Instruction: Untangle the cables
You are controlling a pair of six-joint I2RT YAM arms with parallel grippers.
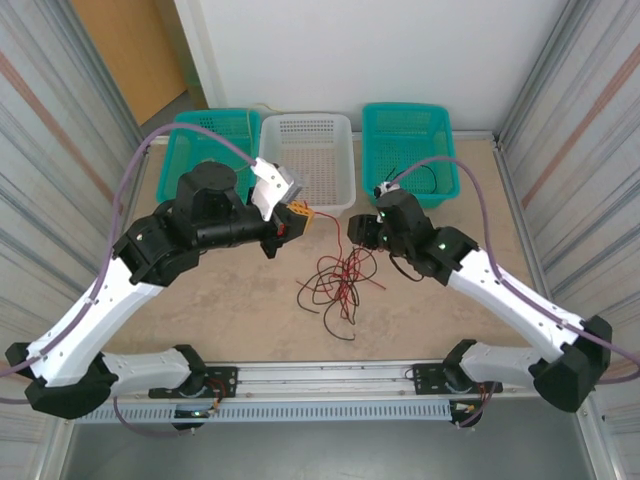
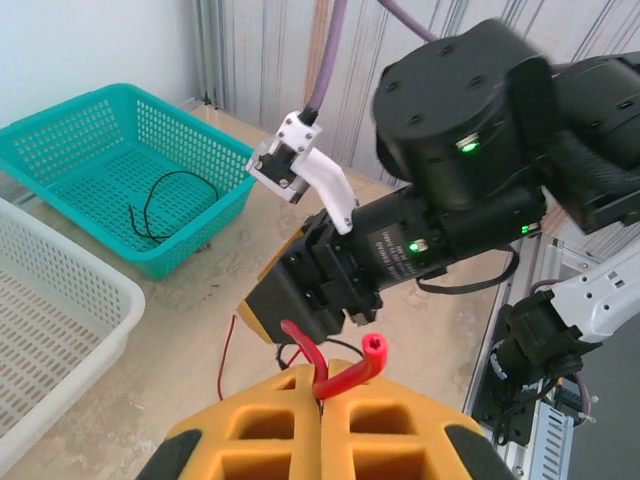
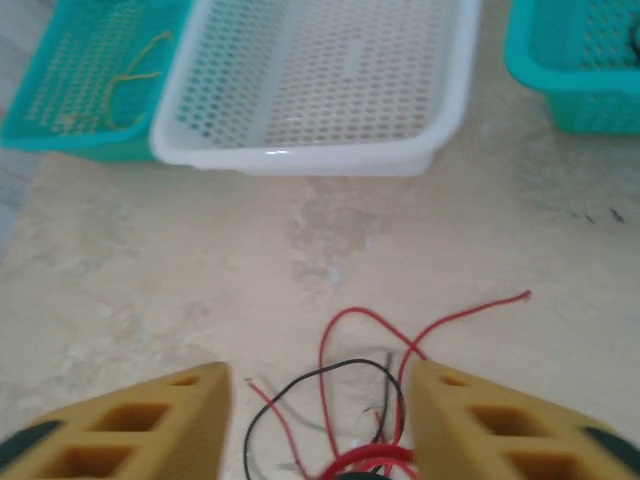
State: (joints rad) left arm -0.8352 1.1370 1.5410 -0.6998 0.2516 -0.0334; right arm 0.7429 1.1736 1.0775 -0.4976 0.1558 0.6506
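While pinching a red wire (image 2: 342,378) tight in the left tool (image 2: 321,400), hangs near the white basket's (image 1: 306,118) front corner. Down-right from there, on the desk (image 1: 220,300): the tangled cables (image 1: 340,280), strung roughly from the far side toward the near edge. Farther right, over the heap's far end with jaws spread and nothing grasped: the right tool (image 3: 318,385), nearer of the two, so probably best drawn apart sideways.

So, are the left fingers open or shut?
Shut: in the left wrist view the left fingers meet, pinching a red cable between them.
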